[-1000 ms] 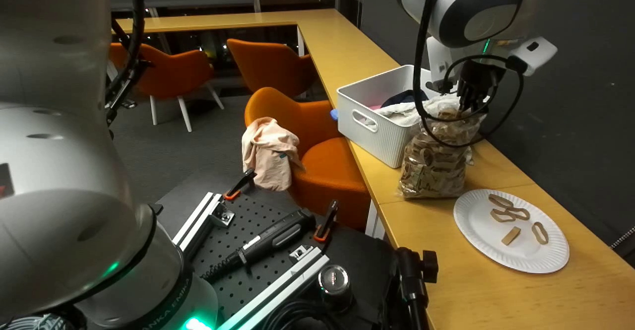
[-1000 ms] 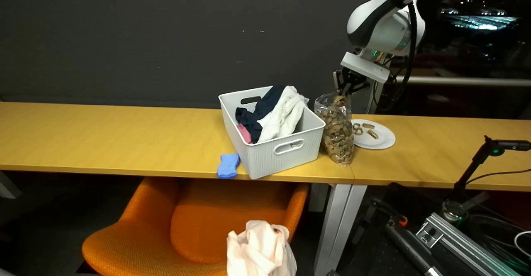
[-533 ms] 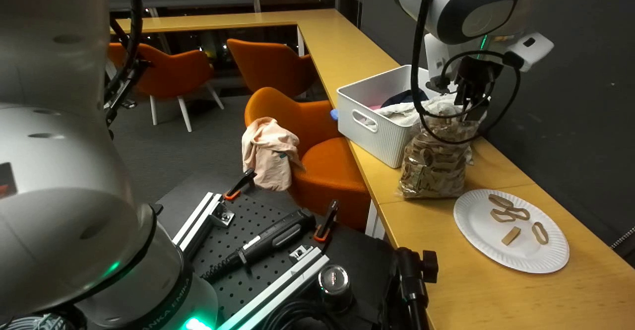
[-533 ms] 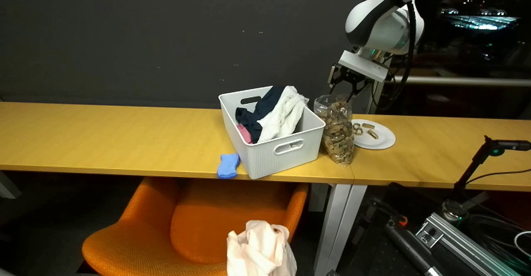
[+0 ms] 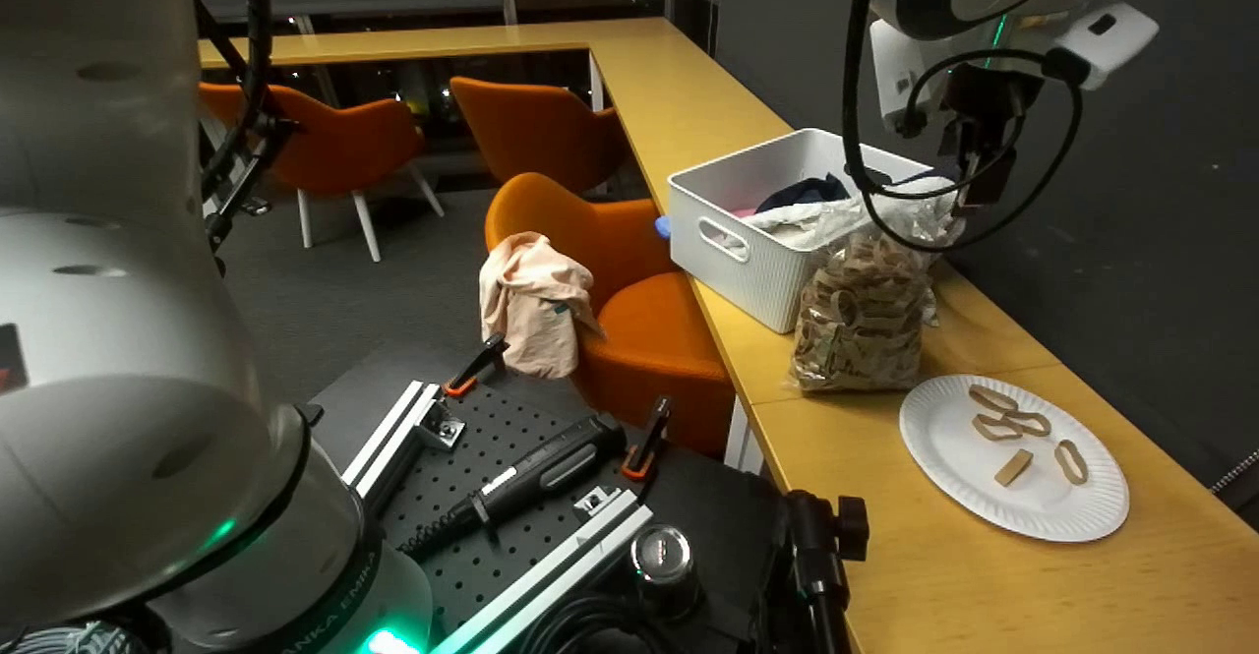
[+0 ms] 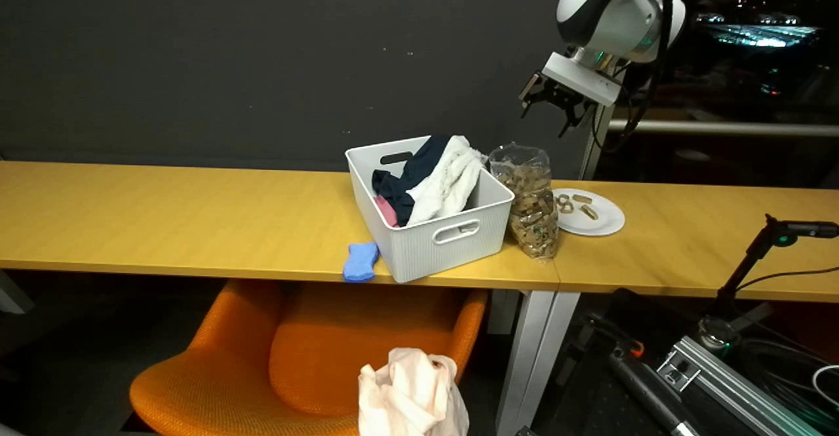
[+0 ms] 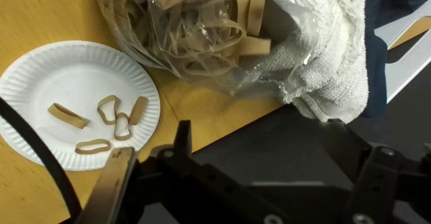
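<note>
My gripper (image 6: 544,123) hangs above the clear plastic bag, its two fingers spread wide with nothing between them. Tan loops that look like rubber bands fill the bag (image 6: 532,216), which stands upright on the table against the basket. In the wrist view the open mouth of the bag (image 7: 202,45) lies ahead of the fingertips, apart from them. Beside it, a white paper plate (image 7: 77,79) carries several loose tan loops (image 7: 69,119). The plate (image 5: 944,467) is nearer the camera than the bag (image 5: 858,325) in an exterior view.
A white basket (image 6: 452,252) holding white cloth (image 6: 439,190), dark cloth (image 6: 419,167) and something pink touches the bag's side. A blue object (image 6: 360,263) lies by the table edge. An orange chair (image 5: 669,329) with a pale garment (image 5: 536,310) stands in front; a dark wall is behind.
One second ago the fingers were close together at the bag's mouth, around tan material. They have spread apart, released it, and the gripper has risen clear of the bag.
</note>
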### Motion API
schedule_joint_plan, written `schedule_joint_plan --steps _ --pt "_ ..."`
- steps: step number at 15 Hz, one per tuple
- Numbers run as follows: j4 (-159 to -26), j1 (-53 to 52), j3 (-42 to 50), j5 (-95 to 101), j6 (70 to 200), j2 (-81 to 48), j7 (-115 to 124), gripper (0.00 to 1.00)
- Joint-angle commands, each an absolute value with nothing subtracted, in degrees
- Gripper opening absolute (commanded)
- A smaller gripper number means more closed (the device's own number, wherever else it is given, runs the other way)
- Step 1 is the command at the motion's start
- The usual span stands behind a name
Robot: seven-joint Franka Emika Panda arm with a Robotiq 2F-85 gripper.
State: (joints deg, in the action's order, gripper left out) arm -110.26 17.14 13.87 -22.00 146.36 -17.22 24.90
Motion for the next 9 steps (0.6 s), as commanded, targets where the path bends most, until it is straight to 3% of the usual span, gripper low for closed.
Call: schedule_joint_plan --steps 1,9 --pt "-108.2 17.6 15.9 -20.5 145.7 -17.5 25.6 1.0" --pt "-107.0 19.6 24.2 -10.8 142.6 -23.8 28.9 1.0"
